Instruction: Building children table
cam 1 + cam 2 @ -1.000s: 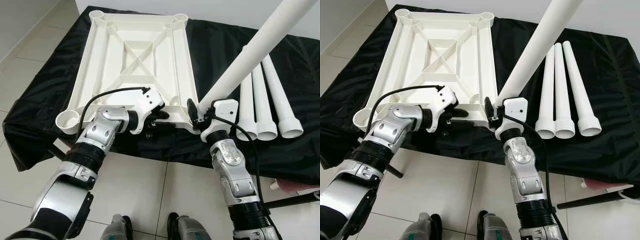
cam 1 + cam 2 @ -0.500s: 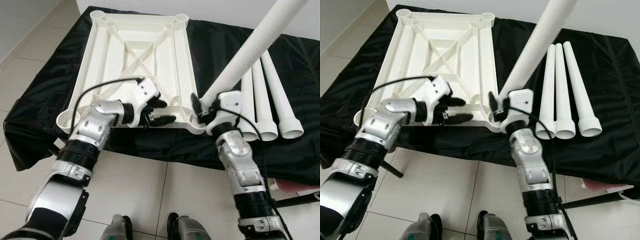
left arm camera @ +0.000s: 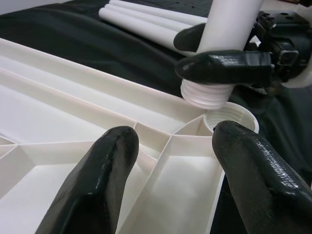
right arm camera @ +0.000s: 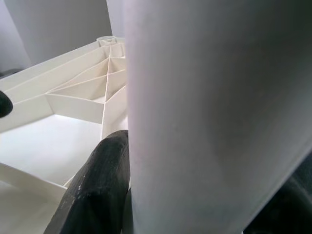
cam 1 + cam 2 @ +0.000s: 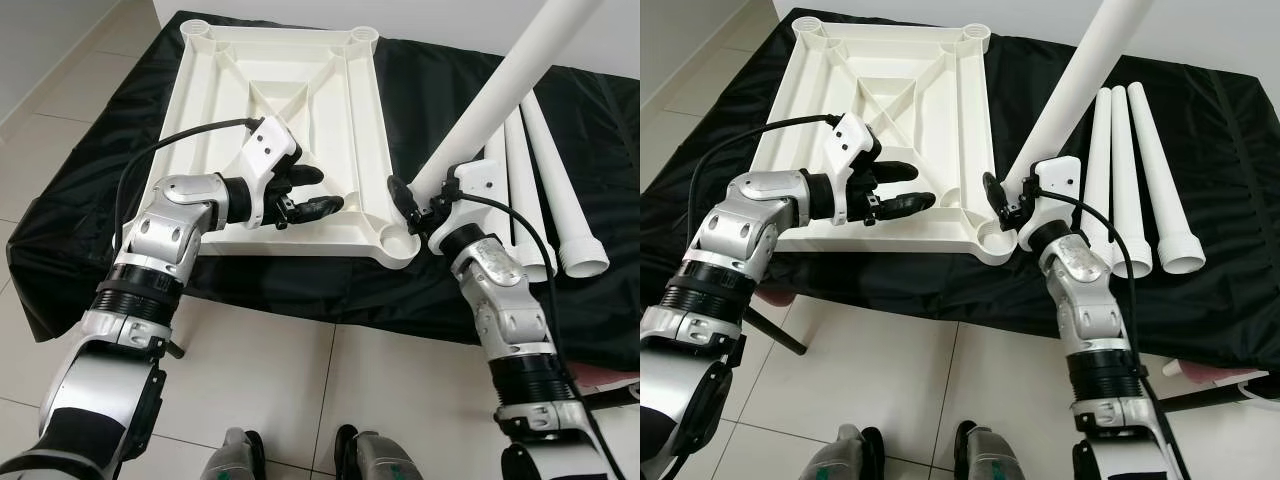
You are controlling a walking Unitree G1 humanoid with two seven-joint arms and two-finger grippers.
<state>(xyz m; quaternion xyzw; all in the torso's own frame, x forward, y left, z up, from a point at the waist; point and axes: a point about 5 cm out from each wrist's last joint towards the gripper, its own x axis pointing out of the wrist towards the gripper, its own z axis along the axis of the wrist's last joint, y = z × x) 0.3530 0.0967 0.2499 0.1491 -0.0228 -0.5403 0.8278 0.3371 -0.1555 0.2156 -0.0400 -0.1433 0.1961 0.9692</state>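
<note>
The white tabletop (image 5: 280,100) lies upside down on the black cloth, ribs facing up. My left gripper (image 5: 318,191) hovers open over its near rib section, and its two fingers (image 3: 97,180) straddle a rib. My right gripper (image 5: 408,200) is shut on a long white leg (image 5: 500,90) near its threaded end (image 3: 207,92). The leg tilts up and away to the right. Its threaded end hangs just above and beside the near right corner socket (image 3: 229,117), not inside it. In the right wrist view the leg (image 4: 219,117) sits against one black finger (image 4: 97,190).
Three more white legs (image 5: 535,200) lie side by side on the cloth to the right of the tabletop. The black cloth (image 5: 90,190) hangs over the table's near edge. Tiled floor (image 5: 300,380) and my feet are below. A black rod (image 5: 1200,398) lies at the lower right.
My left gripper has left the tabletop's near rim and moved up and over the ribs, open. My right gripper has moved the leg's threaded end slightly to the right, still near the corner socket.
</note>
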